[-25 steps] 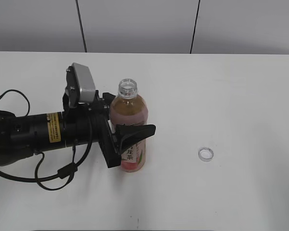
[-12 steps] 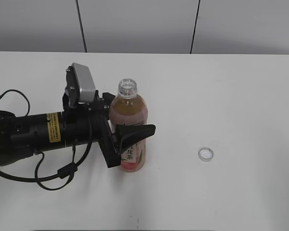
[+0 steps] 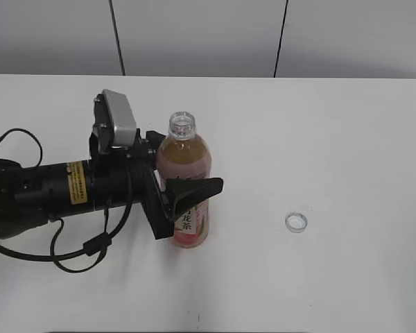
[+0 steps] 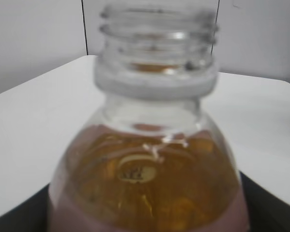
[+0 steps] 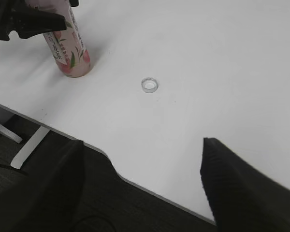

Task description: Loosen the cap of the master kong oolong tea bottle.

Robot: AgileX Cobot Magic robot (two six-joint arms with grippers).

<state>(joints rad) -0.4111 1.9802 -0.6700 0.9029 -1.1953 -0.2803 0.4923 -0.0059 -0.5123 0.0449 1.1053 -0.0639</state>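
The master kong oolong tea bottle (image 3: 185,161) stands upright left of the table's middle, and its threaded neck is open with no cap on it. My left gripper (image 3: 193,175) is opening around the bottle's body, one black finger in front of the pink-and-white label. The left wrist view shows the bare neck and amber tea (image 4: 150,179) up close. The cap (image 3: 296,222) lies on the table well to the right of the bottle and looks like a small white ring; it also shows in the right wrist view (image 5: 149,85). My right gripper (image 5: 142,145) is open and empty above the table's front edge, far from the cap and the bottle (image 5: 63,43).
The white table (image 3: 347,139) runs back to a grey panelled wall (image 3: 194,35). The left arm (image 3: 48,191) and its cable lie across the table's left side. The right wrist view shows the table's front edge (image 5: 111,164) and dark floor below it.
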